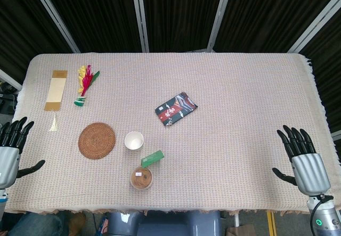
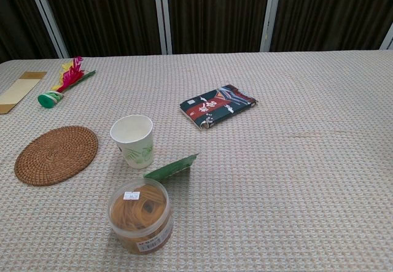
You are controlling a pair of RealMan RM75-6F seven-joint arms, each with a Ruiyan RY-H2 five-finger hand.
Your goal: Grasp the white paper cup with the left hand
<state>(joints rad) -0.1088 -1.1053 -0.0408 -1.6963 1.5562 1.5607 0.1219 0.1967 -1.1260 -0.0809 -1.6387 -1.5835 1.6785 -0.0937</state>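
Observation:
The white paper cup (image 1: pixel 134 140) stands upright and empty on the woven tablecloth, left of centre; the chest view shows green print on the cup (image 2: pixel 134 140). My left hand (image 1: pixel 11 146) hovers at the table's left edge, fingers spread, holding nothing, well to the left of the cup. At the right edge, my right hand (image 1: pixel 301 156) is likewise spread and empty. Neither hand appears in the chest view.
A round wicker coaster (image 1: pixel 97 140) lies between left hand and cup. A clear tub of rubber bands (image 1: pixel 141 178) and a green packet (image 1: pixel 152 159) sit just in front of the cup. A dark pouch (image 1: pixel 176 108), feather shuttlecock (image 1: pixel 85 82) and bookmark (image 1: pixel 55 90) lie further back.

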